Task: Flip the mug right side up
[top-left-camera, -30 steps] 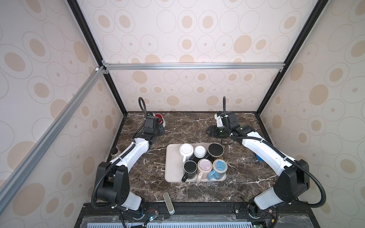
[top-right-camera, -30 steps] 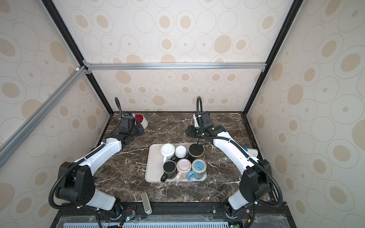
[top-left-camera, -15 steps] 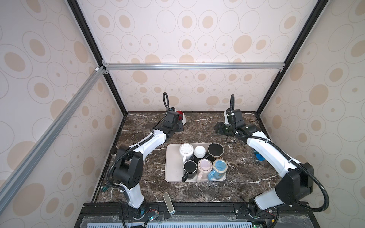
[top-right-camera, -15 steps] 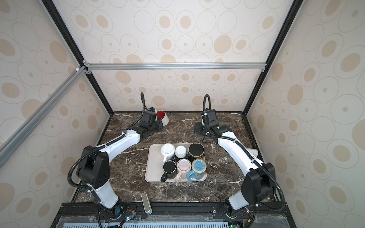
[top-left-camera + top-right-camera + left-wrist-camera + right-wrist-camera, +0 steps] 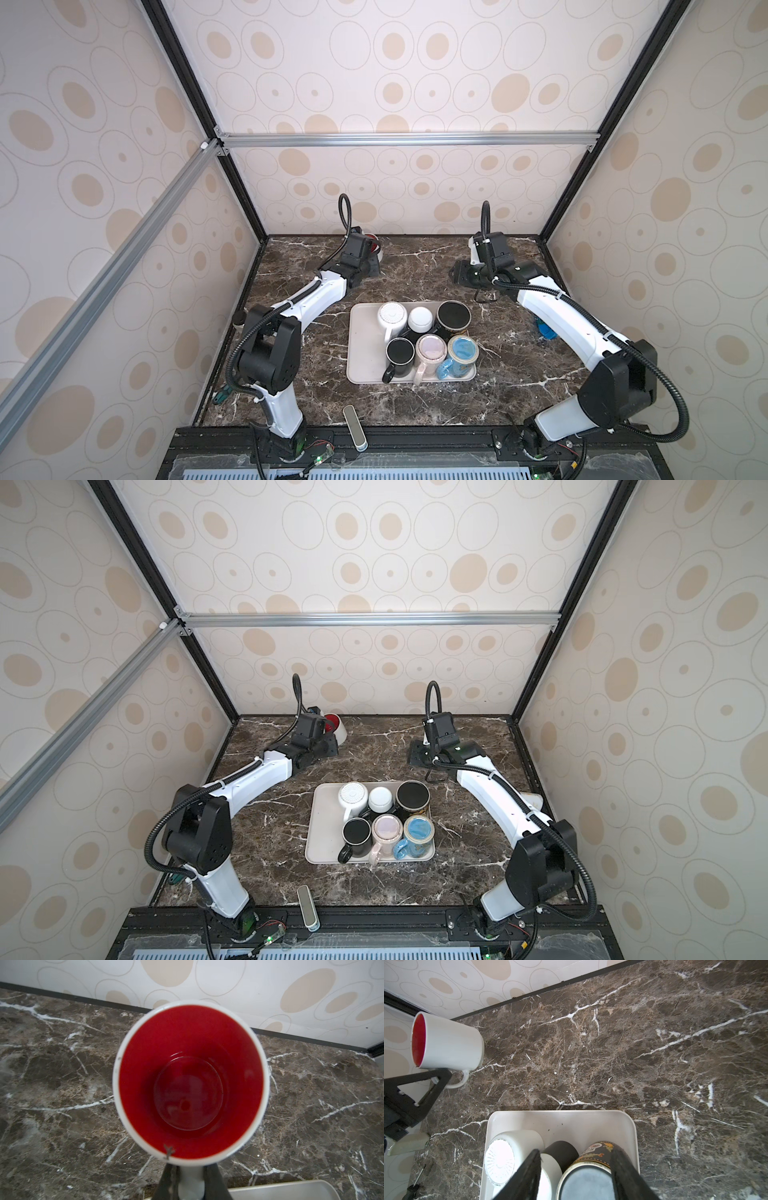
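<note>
Left end effector (image 5: 190,1176): jaws together, clamped on handle (image 5: 190,1187) of mug (image 5: 190,1076); touches nothing else that views show.

Right end effector (image 5: 575,1150): jaws apart, moderate gap, nothing betw. them; hangs over tabletop (image 5: 415,266) near far right corner of tray (image 5: 360,357), no contact w/ anything.

Change, last sec.: left arm (image 5: 316,295) went from folded to stretched out, carrying mug along tabletop's back edge, from near back left corner toward the middle. Most of that travel came in first half-sec.; hardly any shift since. Meanwhile right arm (image 5: 552,316) drew back slightly toward right edge; jaw gap same as before.

Item, mug: white outside, red inside. Pos. now, in a top view: mug (image 5: 340,733) close to back edge, a bit left of middle, well apart from tray. Tilted, not upright: mouth faces up and toward left arm, base lower, toward tabletop. Base most likely clear of tabletop.

Meaning for task (est.): carry still under way and flip mostly done, since mouth points more up than down. Left to do: level mug, seat base flat, let go of handle. Not yet standing free.

Also on tray: other mugs (image 5: 430,349), six, packed together, untouched by either arm.
</note>
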Action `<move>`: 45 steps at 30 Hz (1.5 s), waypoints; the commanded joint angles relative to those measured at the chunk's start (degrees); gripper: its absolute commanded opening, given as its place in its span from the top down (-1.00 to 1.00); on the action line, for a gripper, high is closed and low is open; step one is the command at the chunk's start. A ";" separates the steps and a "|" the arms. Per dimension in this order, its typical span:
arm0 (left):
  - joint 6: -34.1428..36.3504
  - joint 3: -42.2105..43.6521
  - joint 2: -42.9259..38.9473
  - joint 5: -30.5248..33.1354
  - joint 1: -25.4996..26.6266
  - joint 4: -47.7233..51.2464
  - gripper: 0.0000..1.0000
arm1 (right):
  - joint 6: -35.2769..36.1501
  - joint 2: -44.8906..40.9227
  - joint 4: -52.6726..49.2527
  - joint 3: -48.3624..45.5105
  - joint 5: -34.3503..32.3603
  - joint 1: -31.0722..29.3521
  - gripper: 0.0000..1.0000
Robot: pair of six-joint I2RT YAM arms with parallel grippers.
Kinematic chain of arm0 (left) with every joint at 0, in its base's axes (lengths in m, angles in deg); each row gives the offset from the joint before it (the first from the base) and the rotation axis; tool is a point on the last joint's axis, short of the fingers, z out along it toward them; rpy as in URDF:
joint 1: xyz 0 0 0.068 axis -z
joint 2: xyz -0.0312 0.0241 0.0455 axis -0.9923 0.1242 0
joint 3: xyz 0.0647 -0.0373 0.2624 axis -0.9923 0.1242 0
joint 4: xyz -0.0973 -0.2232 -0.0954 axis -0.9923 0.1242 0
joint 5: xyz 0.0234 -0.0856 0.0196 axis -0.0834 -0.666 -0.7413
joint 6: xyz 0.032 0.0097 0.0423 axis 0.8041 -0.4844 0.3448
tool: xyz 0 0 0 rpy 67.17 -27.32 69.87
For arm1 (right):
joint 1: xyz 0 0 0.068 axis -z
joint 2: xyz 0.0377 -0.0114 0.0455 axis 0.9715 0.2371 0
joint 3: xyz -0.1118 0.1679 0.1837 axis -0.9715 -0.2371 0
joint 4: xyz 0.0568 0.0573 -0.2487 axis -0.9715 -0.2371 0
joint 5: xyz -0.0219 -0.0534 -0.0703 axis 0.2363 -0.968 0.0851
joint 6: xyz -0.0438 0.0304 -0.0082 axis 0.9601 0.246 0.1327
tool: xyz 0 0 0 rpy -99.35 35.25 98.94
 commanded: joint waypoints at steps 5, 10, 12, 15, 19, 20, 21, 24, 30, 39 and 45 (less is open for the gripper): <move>2.42 3.47 -4.25 -0.64 -6.75 -3.10 1.00 | -0.30 1.52 -1.70 1.02 2.26 -0.42 -0.11; 4.41 3.03 -2.89 0.06 -8.74 -1.03 1.00 | -0.35 2.23 -1.32 0.98 3.31 -0.85 -0.11; 4.65 3.53 -2.58 -0.40 -9.45 -1.06 1.00 | -0.58 2.60 -1.12 1.11 3.74 -1.10 -0.11; 4.86 4.18 -2.25 -1.09 -9.94 -1.74 1.00 | -0.68 2.89 -1.01 1.14 3.93 -1.34 -0.11; 5.94 3.51 -1.01 0.06 -10.02 -0.20 1.00 | -0.64 3.14 -0.90 1.08 4.20 -1.65 -0.10; 6.10 3.75 -0.91 0.60 -10.02 -0.11 1.00 | -0.62 3.18 -0.90 1.10 4.27 -1.80 -0.11; 6.19 3.97 -0.84 1.05 -10.02 -0.06 1.00 | -0.76 3.16 -0.96 1.08 4.20 -1.84 -0.10; 6.49 4.91 -0.86 2.08 -10.11 -0.28 1.00 | -0.71 3.23 -0.94 0.88 4.38 -2.11 -0.10; 6.84 6.08 -0.82 2.70 -10.31 -0.40 1.00 | -0.58 3.04 -1.06 1.01 4.37 -2.18 -0.11; 7.02 6.13 1.86 2.92 -10.98 -1.05 1.00 | -0.66 4.01 -0.33 1.09 5.33 -2.39 -0.10; 6.58 7.71 2.96 2.10 -11.26 -3.13 1.00 | -0.54 4.22 -0.30 1.15 5.86 -2.66 -0.11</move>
